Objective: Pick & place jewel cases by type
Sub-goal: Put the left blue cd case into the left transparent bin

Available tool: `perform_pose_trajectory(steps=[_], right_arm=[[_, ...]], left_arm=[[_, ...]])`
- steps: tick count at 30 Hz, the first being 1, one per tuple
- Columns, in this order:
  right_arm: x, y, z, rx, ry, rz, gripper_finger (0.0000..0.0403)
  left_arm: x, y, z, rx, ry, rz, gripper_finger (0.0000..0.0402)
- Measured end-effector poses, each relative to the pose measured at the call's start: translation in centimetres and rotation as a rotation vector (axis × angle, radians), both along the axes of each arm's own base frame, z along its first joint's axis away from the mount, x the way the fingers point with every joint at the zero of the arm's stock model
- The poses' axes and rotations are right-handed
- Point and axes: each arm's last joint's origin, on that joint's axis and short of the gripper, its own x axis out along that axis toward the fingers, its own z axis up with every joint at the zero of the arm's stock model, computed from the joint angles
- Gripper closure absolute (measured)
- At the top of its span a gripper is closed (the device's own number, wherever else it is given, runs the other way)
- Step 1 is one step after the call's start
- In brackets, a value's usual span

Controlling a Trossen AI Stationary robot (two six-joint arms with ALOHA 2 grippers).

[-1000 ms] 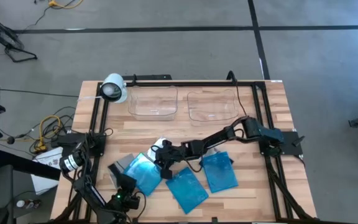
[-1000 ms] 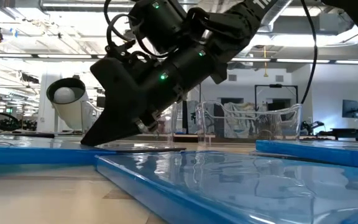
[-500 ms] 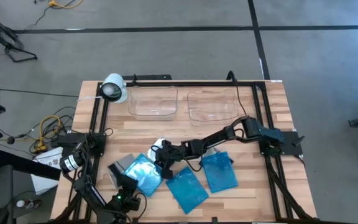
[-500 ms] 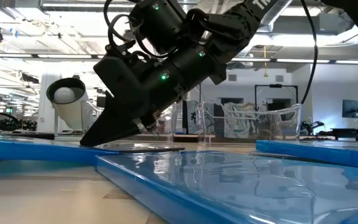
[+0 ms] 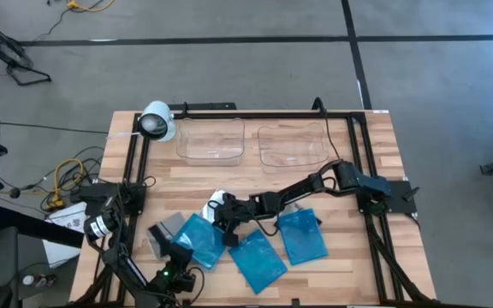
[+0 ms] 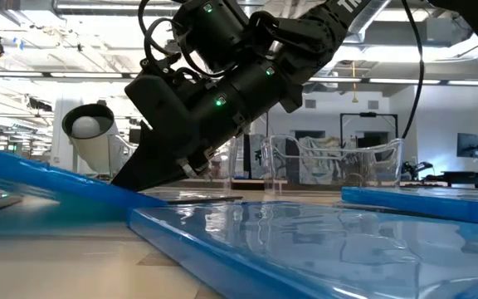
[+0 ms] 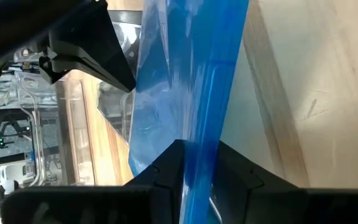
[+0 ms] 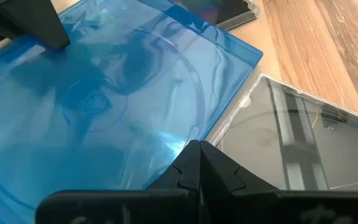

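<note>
Left gripper [image 7: 196, 163] clamped on blue case [image 7: 188, 74] edge, case tilted off table [image 5: 349, 261]; right gripper [image 8: 196, 163] pinched shut, tips touching same case

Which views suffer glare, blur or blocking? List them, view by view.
Low view: the near blue jewel case fills the foreground, soft and streaked with reflections. Left wrist view: the held blue case is smeared, with the left gripper shut on it. Right wrist view: pale sheen across the clear case.

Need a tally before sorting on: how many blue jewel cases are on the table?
3. Left blue case, one edge pinched and tilted up by the left gripper; middle blue case; right blue case. Clear ones lie beside them; more may be hidden underneath.
</note>
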Motion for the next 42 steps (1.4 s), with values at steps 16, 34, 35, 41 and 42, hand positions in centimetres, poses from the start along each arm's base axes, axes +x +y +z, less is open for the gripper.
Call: perform_pose_trajectory(steps=[16,34,35,41,42], right_arm=[[-0.1,0.2,1.5,-0.03,-0.025,-0.011,0.0403],[-2.7,1.5,7.8,-0.262,-0.007,-0.118,0.0403],[-2.7,1.6,7.8,-0.265,-0.01,-0.12,0.0403],[-3.1,2.2,7.7,-0.297,0.014,-0.132,0.0403],[-3.2,2.2,7.6,-0.302,0.023,-0.131,0.0403]], left_arm=[[-0.2,0.2,0.9,0.02,-0.006,0.061,0.0336],[0.2,-0.4,3.8,0.056,-0.094,0.082,0.0349],[0.2,-0.4,3.8,0.056,-0.093,0.083,0.0353],[0.1,-0.4,3.8,0.052,-0.089,0.088,0.0357],[0.1,-0.4,3.8,0.052,-0.089,0.088,0.0353]])
